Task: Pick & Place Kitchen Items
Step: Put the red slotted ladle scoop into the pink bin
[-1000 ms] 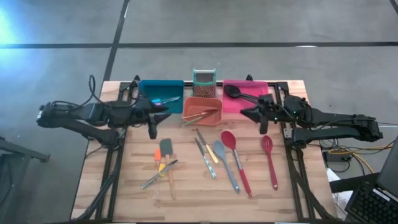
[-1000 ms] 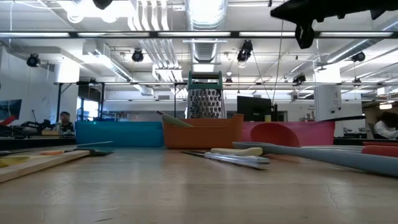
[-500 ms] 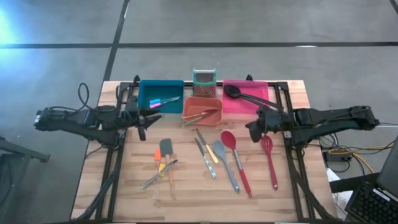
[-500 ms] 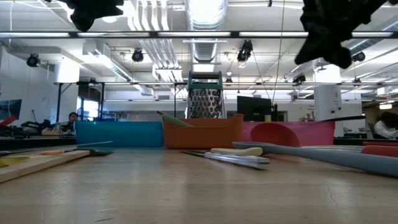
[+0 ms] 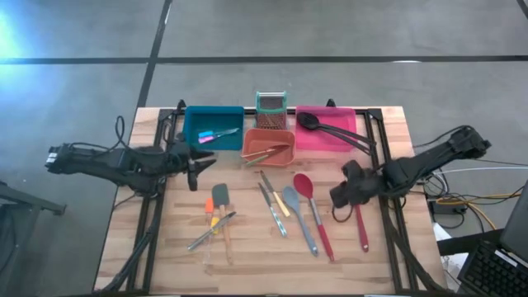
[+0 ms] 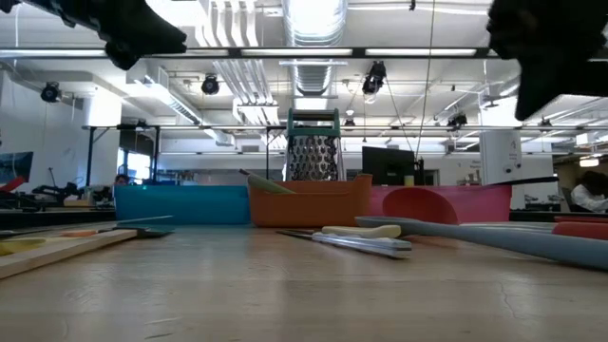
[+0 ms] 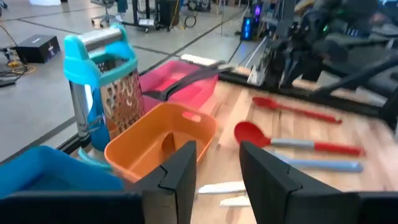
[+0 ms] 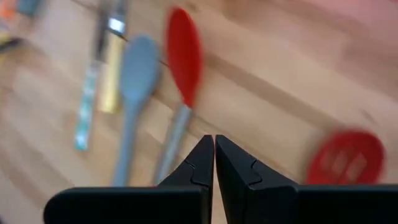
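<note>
Right gripper (image 5: 338, 195) closed, two red utensils (image 5: 313, 216)

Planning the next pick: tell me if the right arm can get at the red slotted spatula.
Probably yes. The right gripper, shut and empty, hangs just beside the red slotted spatula, which lies alone on the table; it must open first.
</note>
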`<action>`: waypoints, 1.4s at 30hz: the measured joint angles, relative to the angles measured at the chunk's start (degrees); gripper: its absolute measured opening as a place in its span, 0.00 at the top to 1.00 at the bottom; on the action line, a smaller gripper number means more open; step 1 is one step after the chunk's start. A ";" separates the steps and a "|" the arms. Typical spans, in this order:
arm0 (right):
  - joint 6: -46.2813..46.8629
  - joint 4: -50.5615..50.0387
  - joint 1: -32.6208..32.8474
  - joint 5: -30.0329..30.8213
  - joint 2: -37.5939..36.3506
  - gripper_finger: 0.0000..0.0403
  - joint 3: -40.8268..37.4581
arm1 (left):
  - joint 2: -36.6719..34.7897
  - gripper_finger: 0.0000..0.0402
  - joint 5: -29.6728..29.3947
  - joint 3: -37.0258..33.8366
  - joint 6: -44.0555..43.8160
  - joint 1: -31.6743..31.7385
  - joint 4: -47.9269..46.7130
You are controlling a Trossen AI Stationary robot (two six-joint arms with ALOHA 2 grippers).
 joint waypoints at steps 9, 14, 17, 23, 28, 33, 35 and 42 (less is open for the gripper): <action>20.26 -15.15 11.27 -1.42 10.14 0.97 5.59 | 0.16 0.69 0.17 -5.41 0.45 0.00 0.48; 31.79 -17.01 17.54 -4.98 11.60 0.95 6.42 | 0.18 0.68 0.35 -7.06 1.66 0.00 0.92; 37.47 -16.79 20.69 -6.77 10.76 0.91 4.75 | 0.18 0.68 0.34 -8.18 3.35 0.00 1.08; 40.98 -12.63 22.56 -11.30 5.89 0.76 -1.68 | 0.19 0.68 0.31 -10.40 3.78 0.01 1.06; 39.69 -8.29 22.39 -12.12 0.73 0.62 -7.66 | 0.18 0.68 0.28 -12.68 3.78 0.00 1.14; 40.07 -7.00 22.01 -12.74 -1.73 0.53 -11.48 | 0.20 0.68 0.26 -15.56 3.67 0.02 0.92; 39.57 -6.79 21.82 -12.74 -1.14 0.50 -11.52 | 0.20 0.68 0.24 -16.73 3.61 0.00 0.95; 40.16 -2.79 20.32 -12.76 2.27 0.46 -11.66 | 0.20 0.69 0.24 -21.43 3.60 0.00 1.01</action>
